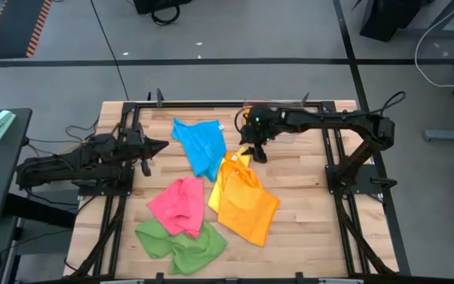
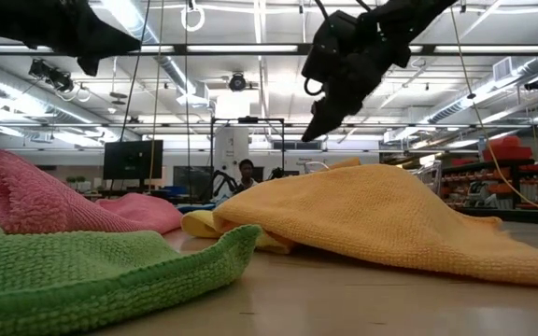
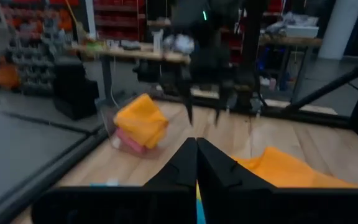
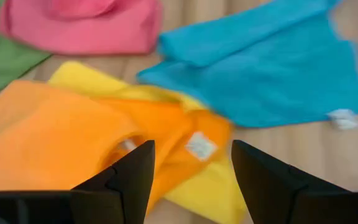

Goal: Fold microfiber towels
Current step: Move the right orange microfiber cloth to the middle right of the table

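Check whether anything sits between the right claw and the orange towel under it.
Nothing visible does. The right claw hangs open in clear air above the orange towel, whose corner lies over the yellow towel. The blue towel lies off to the side.

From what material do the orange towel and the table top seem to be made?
Orange towel: probably microfiber or terry cloth, matte, since the low view shows a fine nubby pile and soft folds. Table top: apparently light wood, bare or lightly finished, with visible plank lines.

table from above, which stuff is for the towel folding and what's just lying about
For the job: blue microfiber towel, yellow microfiber towel, orange microfiber towel, pink microfiber towel, green microfiber towel, clear plastic bin holding cloths.

Lying about: black cables on the left.
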Motion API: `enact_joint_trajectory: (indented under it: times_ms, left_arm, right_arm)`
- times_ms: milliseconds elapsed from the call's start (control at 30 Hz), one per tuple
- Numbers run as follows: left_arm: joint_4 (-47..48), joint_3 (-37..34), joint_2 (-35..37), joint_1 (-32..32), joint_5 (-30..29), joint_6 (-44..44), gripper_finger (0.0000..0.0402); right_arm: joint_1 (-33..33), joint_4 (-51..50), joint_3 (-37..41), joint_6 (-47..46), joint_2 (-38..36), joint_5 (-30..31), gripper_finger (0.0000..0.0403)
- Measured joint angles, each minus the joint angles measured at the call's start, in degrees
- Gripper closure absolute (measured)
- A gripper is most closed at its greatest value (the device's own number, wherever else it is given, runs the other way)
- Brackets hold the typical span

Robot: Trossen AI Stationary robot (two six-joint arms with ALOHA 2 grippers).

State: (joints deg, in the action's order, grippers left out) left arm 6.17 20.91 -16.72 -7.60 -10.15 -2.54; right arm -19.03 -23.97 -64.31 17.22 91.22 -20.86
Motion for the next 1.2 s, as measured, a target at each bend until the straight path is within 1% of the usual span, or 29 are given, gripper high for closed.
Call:
enact_joint_trajectory:
  times_ms: [67,167,233,333,467,600,700,800,900,1000,1133,1200]
  left_arm:
    - [-0.20,0.01,1.44,0.00,-0.19,0.99,0.0394]
    - [-0.02,0.02,2.90,0.00,-0.22,1.16,0.0382]
    - [0.14,0.02,3.37,0.00,-0.22,0.22,0.0373]
    - [0.58,0.02,3.16,0.13,-0.17,-1.51,0.0370]
    - [3.02,0.00,1.66,0.22,-0.15,-4.15,0.0379]
    - [1.47,0.00,-0.75,0.22,-0.15,-4.35,0.0388]
    - [-0.05,0.00,-3.09,0.22,-0.19,-4.27,0.0389]
    - [-1.24,0.00,-5.56,0.00,-0.18,-3.51,0.0382]
    - [-3.57,0.00,-8.10,0.00,-0.19,-2.44,0.0375]
    - [-4.21,0.00,-10.43,0.00,-0.19,-2.39,0.0371]
    - [-4.34,0.00,-12.88,0.00,-0.19,-2.33,0.0372]
    - [-4.68,0.00,-13.92,0.00,-0.20,-2.27,0.0376]
  right_arm:
    - [1.48,2.42,2.59,0.05,0.00,-0.13,0.0181]
    - [3.57,6.08,6.50,-1.15,0.00,-0.22,0.0181]
    - [5.12,6.56,8.42,-2.02,0.00,-0.01,0.0181]
    - [8.12,6.03,10.16,-3.62,0.00,-0.22,0.0181]
    - [11.03,-1.23,10.40,-7.57,0.00,-0.25,0.0181]
    - [12.64,-10.68,10.40,-12.73,-0.28,-0.38,0.0181]
    - [13.52,-15.24,10.42,-14.39,-0.28,-3.42,0.0181]
    - [14.77,-13.84,10.42,-15.92,-0.07,-6.39,0.0186]
    - [16.21,-9.84,11.25,-19.17,0.00,-6.50,0.0197]
    - [17.25,-7.19,13.87,-23.17,0.00,-6.43,0.0211]
    - [18.51,-7.33,17.79,-29.44,-0.12,-3.75,0.0225]
    - [18.68,-7.99,19.25,-33.25,-0.65,-3.35,0.0228]
